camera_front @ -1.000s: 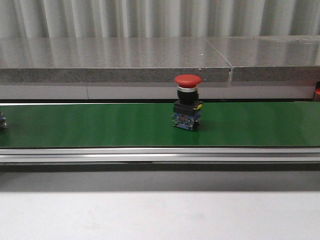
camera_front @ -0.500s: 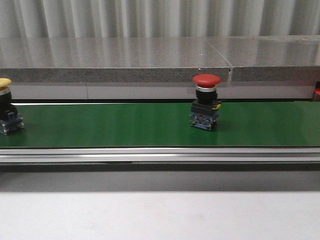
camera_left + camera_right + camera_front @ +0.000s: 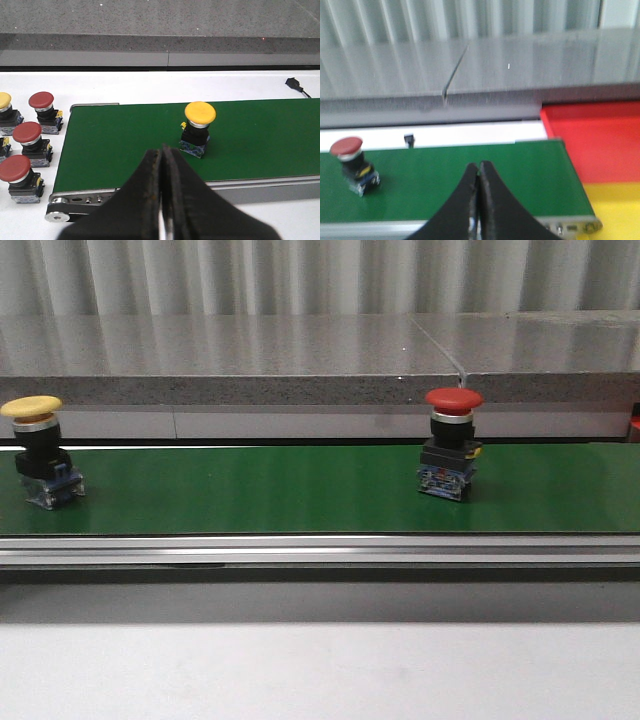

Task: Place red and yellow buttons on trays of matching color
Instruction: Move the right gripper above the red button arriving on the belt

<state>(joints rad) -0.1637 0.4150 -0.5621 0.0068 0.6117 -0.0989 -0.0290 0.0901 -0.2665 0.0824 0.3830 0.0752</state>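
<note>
A red button (image 3: 452,443) stands upright on the green conveyor belt (image 3: 250,490), right of centre; it also shows as the red button (image 3: 352,162) in the right wrist view. A yellow button (image 3: 40,452) stands at the belt's left end, and the left wrist view has this yellow button (image 3: 197,127) ahead of my left gripper (image 3: 162,150), which is shut and empty. My right gripper (image 3: 479,166) is shut and empty above the belt. Past the belt's right end lie the red tray (image 3: 600,145) and the yellow tray (image 3: 620,210).
Three spare red buttons (image 3: 27,140) and one yellow button (image 3: 6,111) sit on the white table beside the belt's left end. A grey stone ledge (image 3: 230,360) runs behind the belt. A small black cable plug (image 3: 295,86) lies on the table beyond the belt.
The red button has travelled right along the belt. The yellow button has come into the front view from the left edge and moved right too.
</note>
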